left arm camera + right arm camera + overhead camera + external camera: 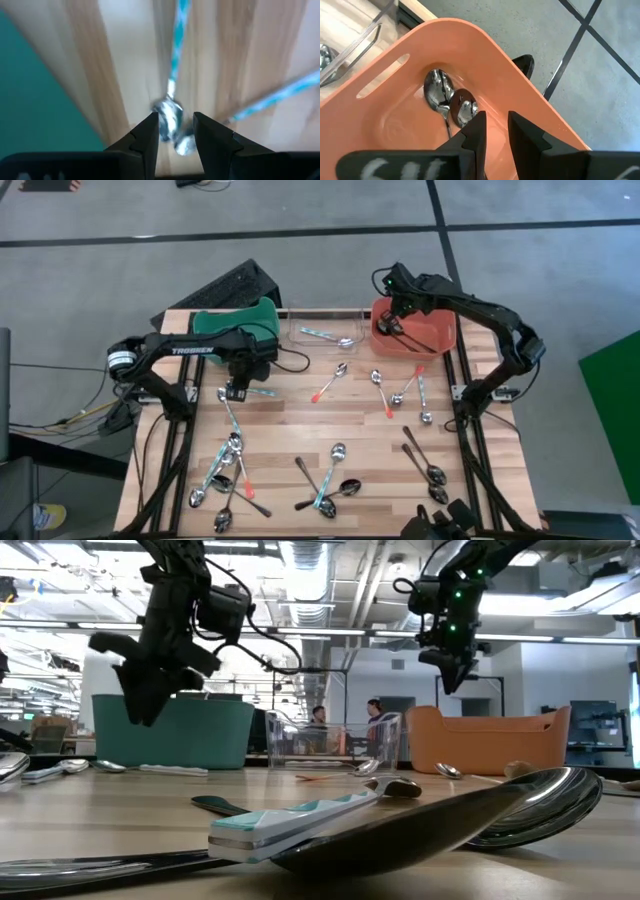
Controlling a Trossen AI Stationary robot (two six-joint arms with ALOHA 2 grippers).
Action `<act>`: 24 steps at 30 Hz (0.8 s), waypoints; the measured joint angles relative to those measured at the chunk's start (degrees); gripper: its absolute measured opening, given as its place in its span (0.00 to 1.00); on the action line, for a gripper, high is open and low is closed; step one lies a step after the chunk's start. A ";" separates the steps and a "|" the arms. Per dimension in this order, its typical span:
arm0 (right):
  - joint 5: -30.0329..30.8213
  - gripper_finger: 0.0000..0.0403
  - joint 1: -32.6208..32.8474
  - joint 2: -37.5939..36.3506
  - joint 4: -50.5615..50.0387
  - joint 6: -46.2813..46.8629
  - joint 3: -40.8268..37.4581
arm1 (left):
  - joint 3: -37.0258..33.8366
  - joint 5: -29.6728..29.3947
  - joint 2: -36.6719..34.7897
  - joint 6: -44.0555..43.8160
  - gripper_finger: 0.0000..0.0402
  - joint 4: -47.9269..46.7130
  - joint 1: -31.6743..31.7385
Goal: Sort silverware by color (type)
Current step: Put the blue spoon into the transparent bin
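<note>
1. Pale wood planks make the worktop (300, 415), strewn with shiny-bowled spoons (335, 455) on thin orange, teal or black handles.
2. Three plastic bins line its far edge: a teal bin (240, 320), a clear bin (330, 330) holding a teal-handled spoon (325, 335), and an orange bin (445, 330) holding two dark spoons (445, 97).
3. Left jaws (237, 391) hang narrowly parted and empty above a teal spoon (172, 100) near the teal bin.
4. Right jaws (494, 131) hover over the orange bin, slightly apart, empty.
5. Beyond lies a grey floor; two people (345, 725) stand far off.
</note>
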 joint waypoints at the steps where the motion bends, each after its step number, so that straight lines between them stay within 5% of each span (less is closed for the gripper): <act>1: -0.02 0.25 0.17 0.00 0.00 0.00 0.00 | -0.26 0.24 -0.06 0.38 0.27 -0.14 0.13; 15: -0.02 0.25 0.38 0.00 -0.25 0.00 0.00 | -5.98 -6.02 -0.14 -0.45 0.27 2.90 5.94; 24: -0.11 0.25 1.33 0.00 -0.28 -0.02 0.00 | -2.60 2.42 -4.06 -8.30 0.27 0.10 0.62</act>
